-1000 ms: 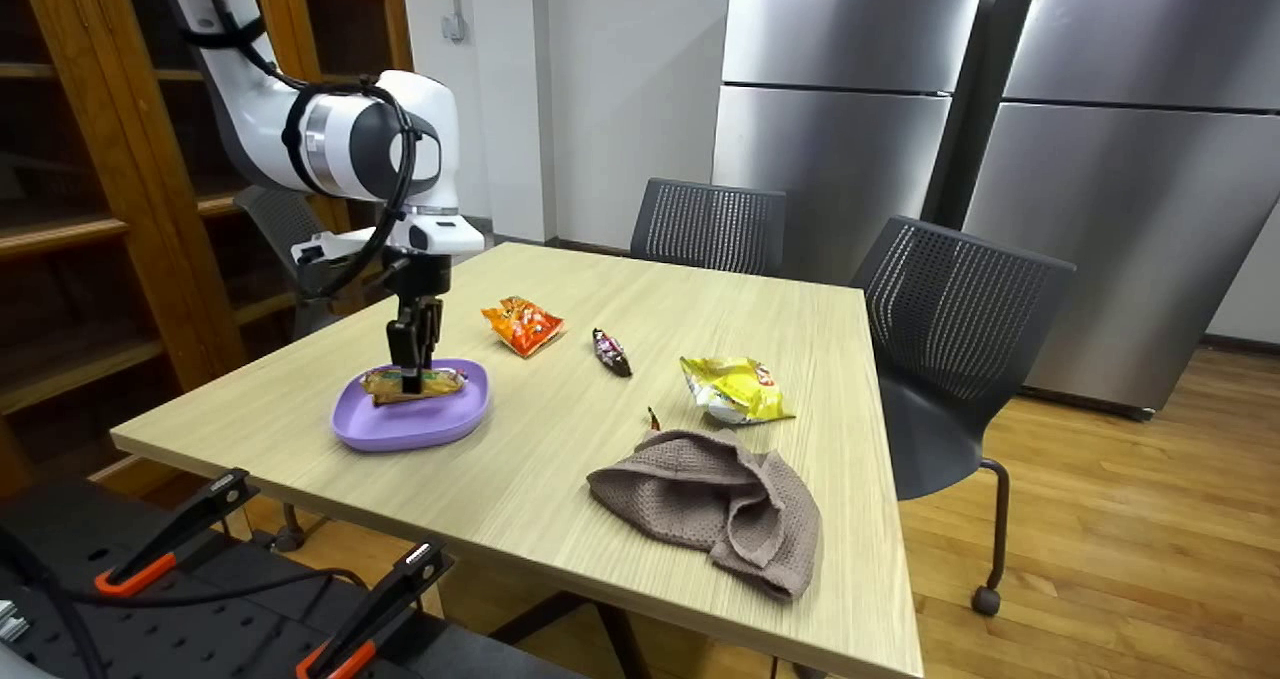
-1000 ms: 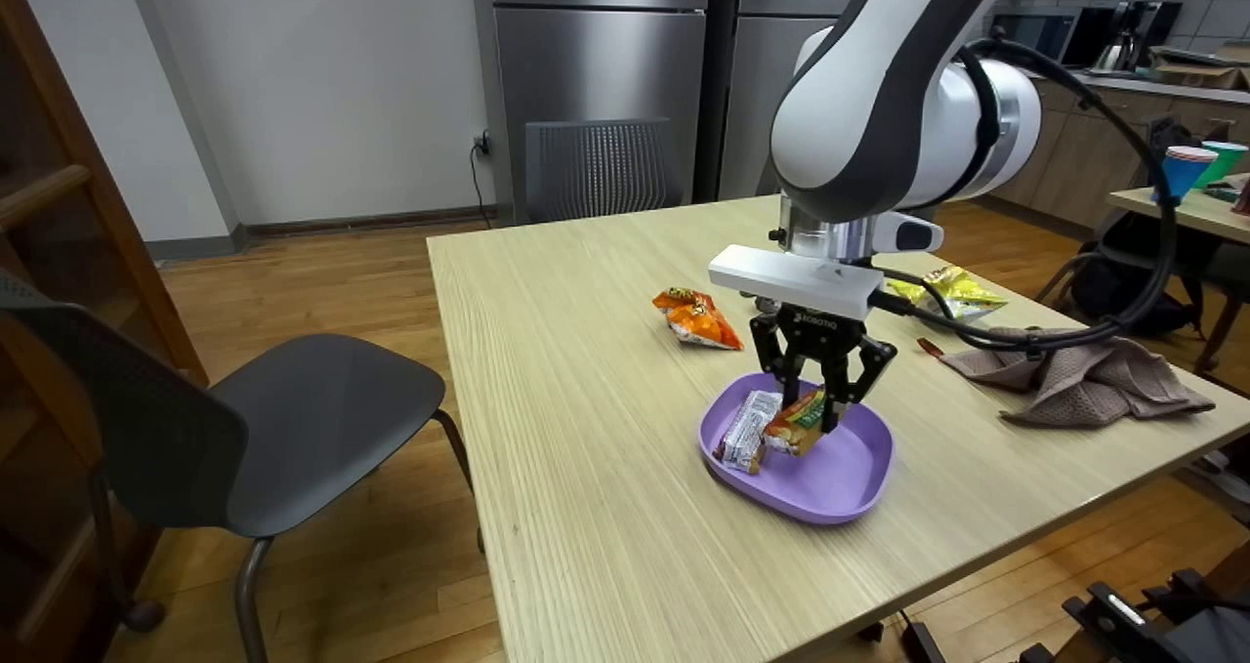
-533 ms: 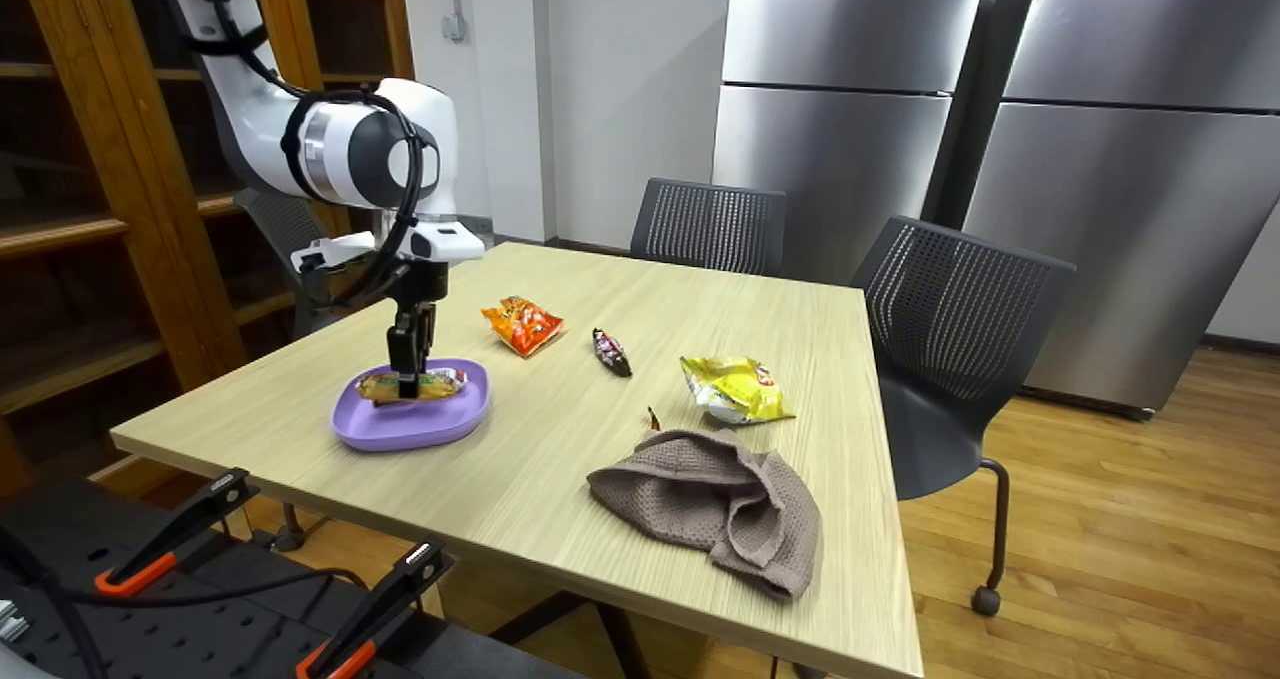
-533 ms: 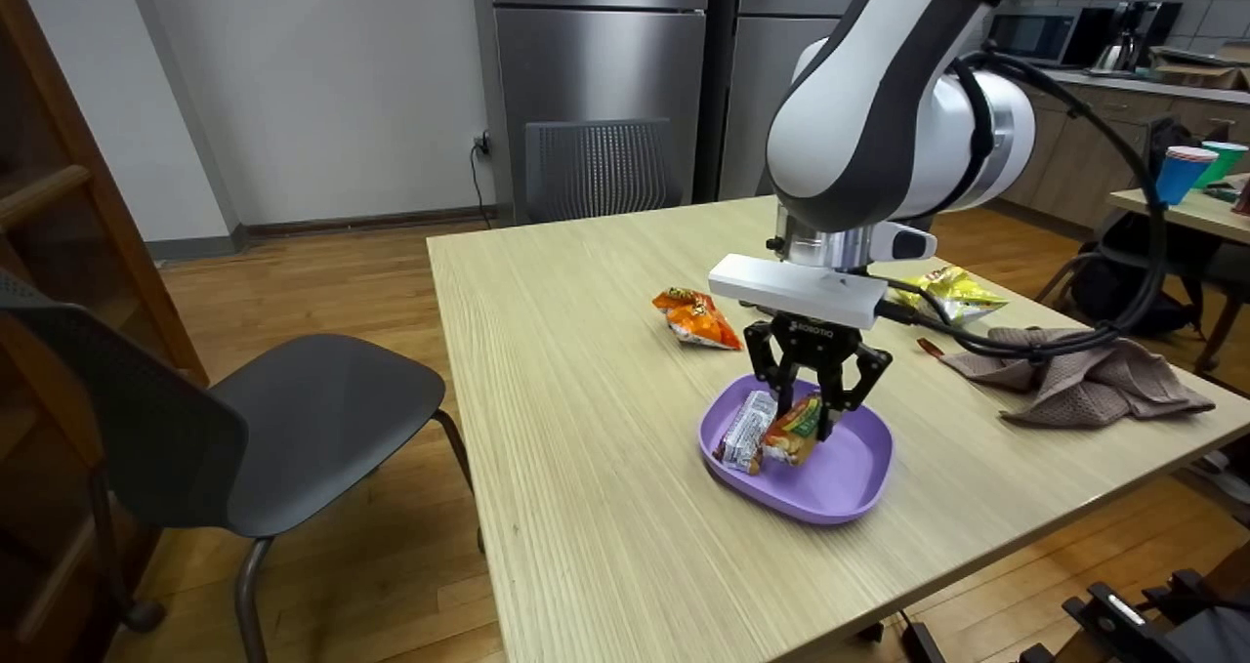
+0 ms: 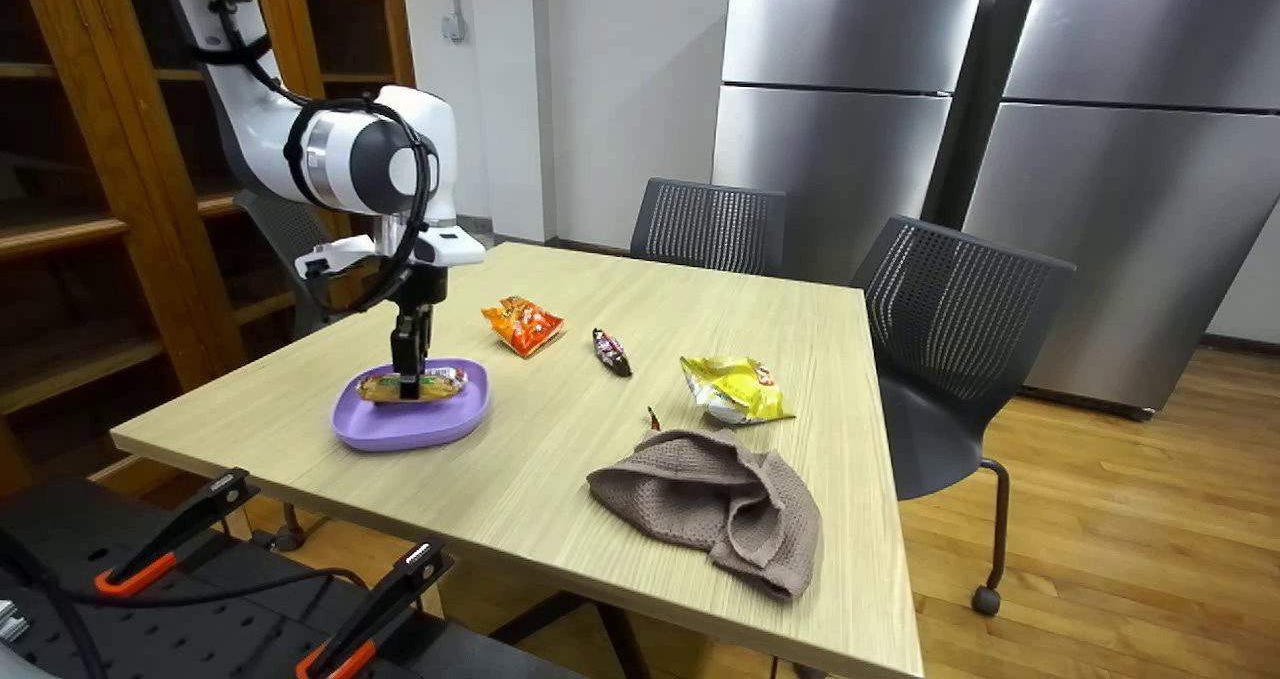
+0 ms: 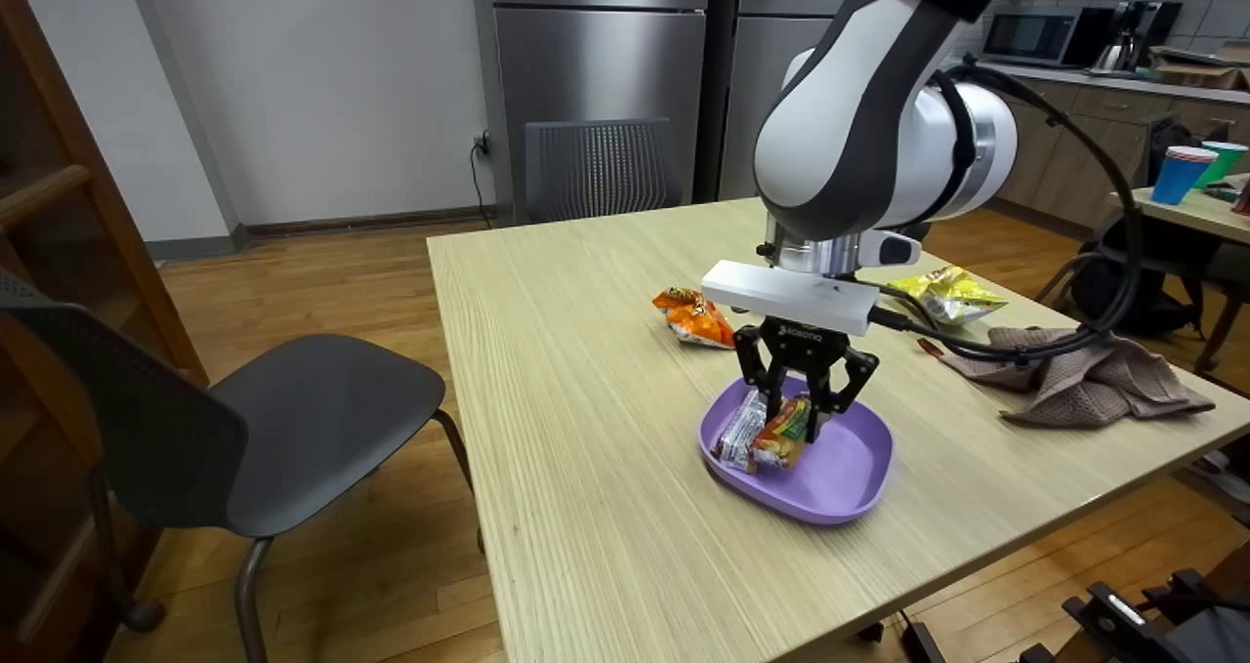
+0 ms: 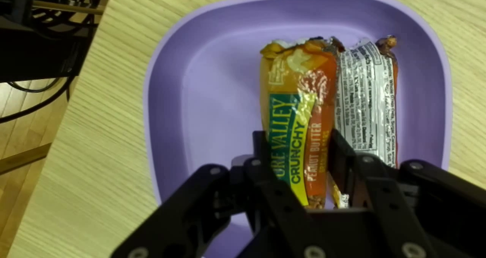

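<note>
In the wrist view, the granola bar [image 7: 300,98] near centre is amber and orange-red, with a green block and a diagonal yellow band; the wrapper [image 7: 364,102] to its right is silver-white with black print. The tray [image 7: 216,79] is plain purple, the gripper [image 7: 298,146] at the bottom black, the table [image 7: 102,136] pale with fine grain lines. In an exterior view, the snack bag [image 5: 523,326] left of centre is orange-red, the packet [image 5: 738,389] right of centre yellow and white, the waffle-patterned cloth [image 5: 680,489] below it grey-brown.

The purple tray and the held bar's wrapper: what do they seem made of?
Purple tray: probably moulded plastic, matte; smooth rounded walls without sharp glints. Held bar's wrapper: likely thin plastic film or foil, glossy; bright glints and crumpled end.
</note>
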Action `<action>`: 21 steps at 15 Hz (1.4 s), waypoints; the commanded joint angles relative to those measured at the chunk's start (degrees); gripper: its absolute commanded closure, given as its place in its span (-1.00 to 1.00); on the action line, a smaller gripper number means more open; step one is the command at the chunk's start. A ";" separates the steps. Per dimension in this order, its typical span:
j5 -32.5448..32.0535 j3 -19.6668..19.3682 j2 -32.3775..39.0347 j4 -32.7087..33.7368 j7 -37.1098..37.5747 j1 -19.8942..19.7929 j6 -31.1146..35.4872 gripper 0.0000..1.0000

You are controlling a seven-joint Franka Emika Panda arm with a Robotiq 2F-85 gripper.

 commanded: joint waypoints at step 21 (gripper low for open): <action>-0.39 -1.09 -1.21 3.09 -1.62 0.15 -0.43 -1.00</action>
